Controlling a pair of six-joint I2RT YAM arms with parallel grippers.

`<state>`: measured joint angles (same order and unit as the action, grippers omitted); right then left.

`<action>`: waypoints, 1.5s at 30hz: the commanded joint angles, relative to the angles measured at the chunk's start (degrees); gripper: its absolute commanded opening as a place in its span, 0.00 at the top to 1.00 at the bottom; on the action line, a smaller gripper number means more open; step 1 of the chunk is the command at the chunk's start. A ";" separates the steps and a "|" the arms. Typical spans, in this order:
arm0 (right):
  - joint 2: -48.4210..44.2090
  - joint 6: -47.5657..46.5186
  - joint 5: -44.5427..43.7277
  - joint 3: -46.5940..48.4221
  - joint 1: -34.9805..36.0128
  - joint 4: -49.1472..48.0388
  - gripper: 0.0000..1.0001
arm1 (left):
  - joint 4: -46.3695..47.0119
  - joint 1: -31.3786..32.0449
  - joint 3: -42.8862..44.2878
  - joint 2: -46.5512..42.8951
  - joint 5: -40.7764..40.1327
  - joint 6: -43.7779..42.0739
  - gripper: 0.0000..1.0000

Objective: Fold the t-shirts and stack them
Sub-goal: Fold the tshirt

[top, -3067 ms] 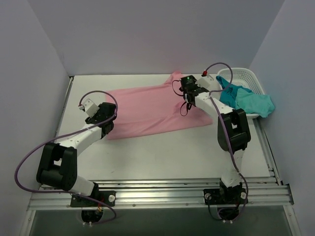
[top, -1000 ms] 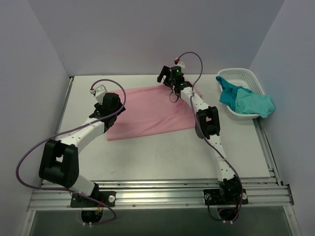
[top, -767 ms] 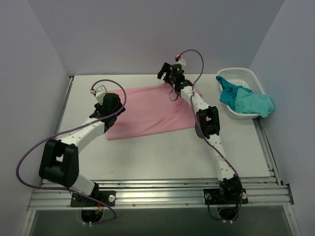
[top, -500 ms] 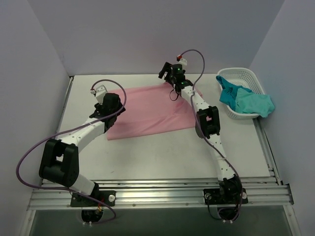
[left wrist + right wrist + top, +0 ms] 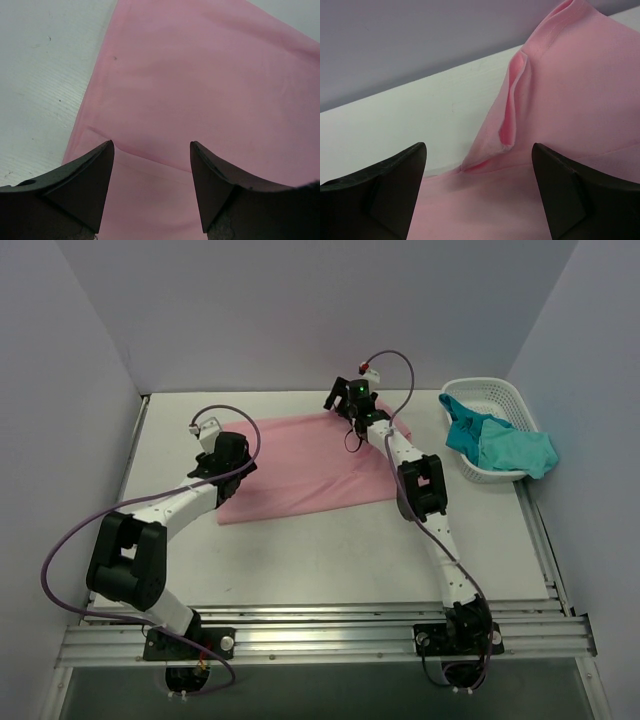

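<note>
Left gripper (image 5: 232, 462): jaws spread moderately, nothing pinched between them. It sat over the left edge of the pink t-shirt (image 5: 300, 465). In the left wrist view the gripper (image 5: 150, 150) hung low over the fabric (image 5: 210, 90), with a faint crease line running across between the fingertips (image 5: 102, 155). Cannot tell whether they touched the cloth.

Left arm: base at the near left corner of the counter (image 5: 300, 560), elbow out toward the left edge, forearm angled up and right toward the far middle, wrist tipped down.

Pink t-shirt: lay flat in the far middle of the counter as a wide rectangle, its far edge close to the back edge.

Right gripper (image 5: 336, 400): jaws spread wide, holding nothing, at the shirt's far edge near the counter's back edge. In the right wrist view the gripper (image 5: 477, 150) framed a raised pucker of pink fabric (image 5: 570, 100) at that edge, with bare counter beyond it. Contact cannot be told.

Right arm: base at the near right corner, stretched almost straight toward the far middle, links in a long line leaning left.

Teal t-shirts (image 5: 495, 440): bunched in the white basket (image 5: 500, 388) at the far right corner, one spilling over its near rim.
</note>
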<state>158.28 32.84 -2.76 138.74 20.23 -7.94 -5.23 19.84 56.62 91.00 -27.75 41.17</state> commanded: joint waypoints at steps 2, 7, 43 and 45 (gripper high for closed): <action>2.03 0.47 -0.49 3.73 -0.10 -2.34 0.18 | 3.65 0.20 1.48 0.75 -0.11 -1.09 0.29; 3.79 0.82 -0.40 5.31 -0.10 -3.48 0.26 | 3.92 0.20 2.26 1.99 -0.11 -1.27 0.29; -4.64 -0.32 2.15 -9.09 -0.72 -8.05 1.00 | -6.98 -18.52 41.44 34.65 12.88 9.10 0.28; -4.99 -0.15 2.15 -9.97 -0.80 -8.75 1.00 | -7.33 -18.60 47.49 38.27 16.82 9.89 0.29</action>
<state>157.49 33.80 -1.39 130.41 19.86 -16.84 -9.89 0.91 96.09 124.66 -17.52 49.06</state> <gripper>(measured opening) 0.016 0.716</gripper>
